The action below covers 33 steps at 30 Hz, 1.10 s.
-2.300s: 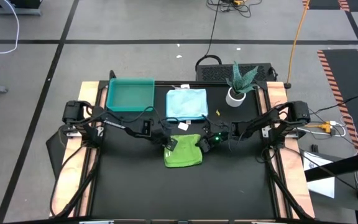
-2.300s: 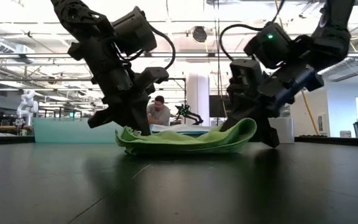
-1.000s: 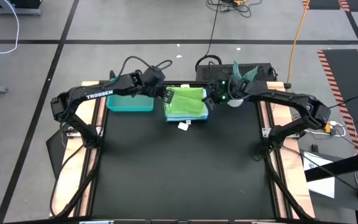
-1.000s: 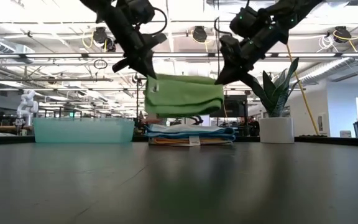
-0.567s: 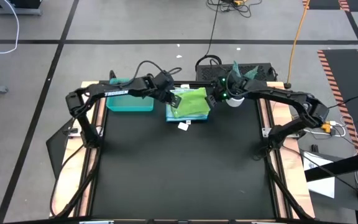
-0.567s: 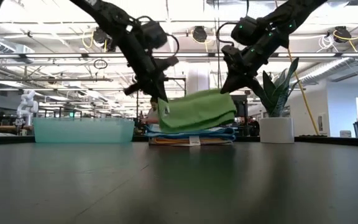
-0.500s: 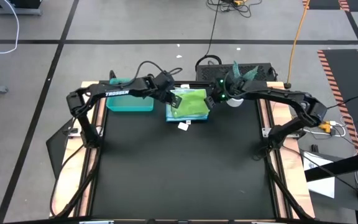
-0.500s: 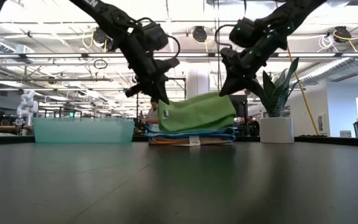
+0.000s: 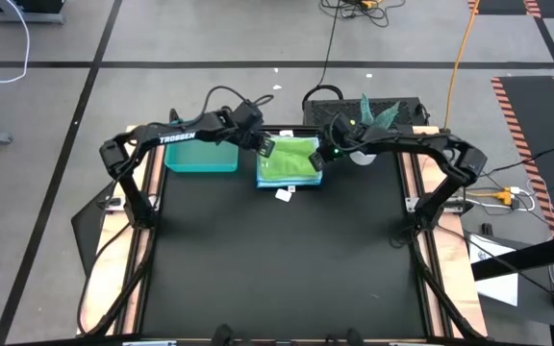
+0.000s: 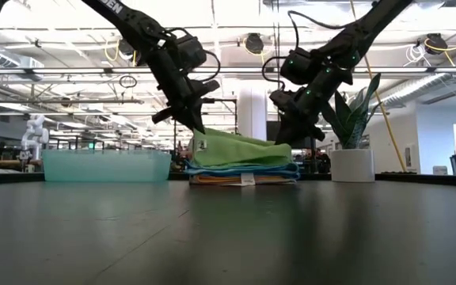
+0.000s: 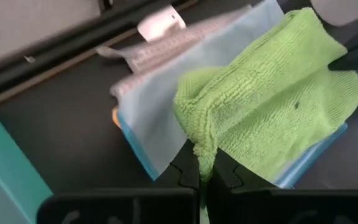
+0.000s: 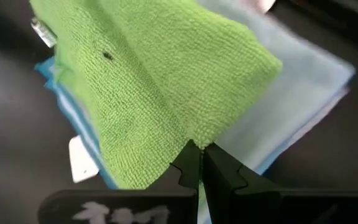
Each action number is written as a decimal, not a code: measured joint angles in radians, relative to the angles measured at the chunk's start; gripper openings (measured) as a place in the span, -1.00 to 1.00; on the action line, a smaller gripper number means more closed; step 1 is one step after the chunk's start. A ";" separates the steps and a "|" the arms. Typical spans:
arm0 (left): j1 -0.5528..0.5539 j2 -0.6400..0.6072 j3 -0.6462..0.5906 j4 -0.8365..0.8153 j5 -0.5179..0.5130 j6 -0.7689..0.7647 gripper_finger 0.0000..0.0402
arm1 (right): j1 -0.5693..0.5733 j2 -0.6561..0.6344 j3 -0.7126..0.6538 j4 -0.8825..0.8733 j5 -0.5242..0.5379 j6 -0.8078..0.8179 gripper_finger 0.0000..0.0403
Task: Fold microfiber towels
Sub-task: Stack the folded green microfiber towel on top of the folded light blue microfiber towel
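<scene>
Both end effectors, left (image 9: 264, 146) and right (image 9: 317, 157), pinch the folded green towel (image 9: 289, 158) by opposite corners, settling it flat atop the stack (image 10: 244, 172) at the counter's (image 9: 277, 259) twelve o'clock.

the top towel (image 9: 290, 159) is bright green. the towels under it (image 10: 244, 169) are pale blue, blue and orange. the tray (image 9: 200, 154) is teal. the table (image 9: 277, 259) is black.
</scene>
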 joint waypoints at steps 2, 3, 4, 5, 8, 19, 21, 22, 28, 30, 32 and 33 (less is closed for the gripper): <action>0.009 0.000 0.000 0.023 -0.004 0.014 -0.99 | -0.015 0.000 0.000 0.004 0.000 -0.005 -1.00; 0.013 0.000 0.000 0.035 0.003 0.022 -0.99 | -0.021 0.000 0.000 0.003 -0.002 -0.006 -1.00; 0.017 0.000 0.000 0.041 0.008 0.027 -0.97 | -0.024 0.000 0.000 0.002 -0.002 -0.006 -1.00; 0.018 0.000 0.000 0.043 0.007 0.031 -0.94 | -0.026 0.000 0.000 0.003 -0.002 -0.008 -1.00; 0.017 0.000 0.000 0.054 -0.020 0.079 -0.82 | -0.025 0.000 0.000 0.014 0.004 -0.035 -0.96; 0.020 0.000 0.000 0.055 -0.100 0.136 -0.29 | -0.022 0.000 0.000 0.029 0.052 -0.078 -0.48; 0.022 0.000 0.000 0.055 -0.127 0.136 -0.25 | -0.022 0.000 0.000 0.025 0.052 -0.086 -0.40; 0.023 0.000 0.000 0.055 -0.135 0.136 -0.24 | -0.025 0.000 0.000 0.018 0.052 -0.100 -0.36; 0.013 0.000 0.000 0.040 -0.122 0.104 -0.23 | -0.062 -0.059 0.000 -0.061 0.128 -0.124 -0.25; 0.002 0.000 0.000 0.042 -0.112 0.083 -0.23 | -0.061 -0.100 0.000 -0.056 0.124 -0.104 -0.25; -0.019 0.000 0.000 0.050 -0.103 0.077 -0.23 | -0.047 -0.144 0.000 -0.049 0.121 -0.085 -0.26; -0.031 0.000 0.000 0.056 -0.101 0.076 -0.23 | -0.037 -0.163 0.000 -0.039 0.121 -0.076 -0.27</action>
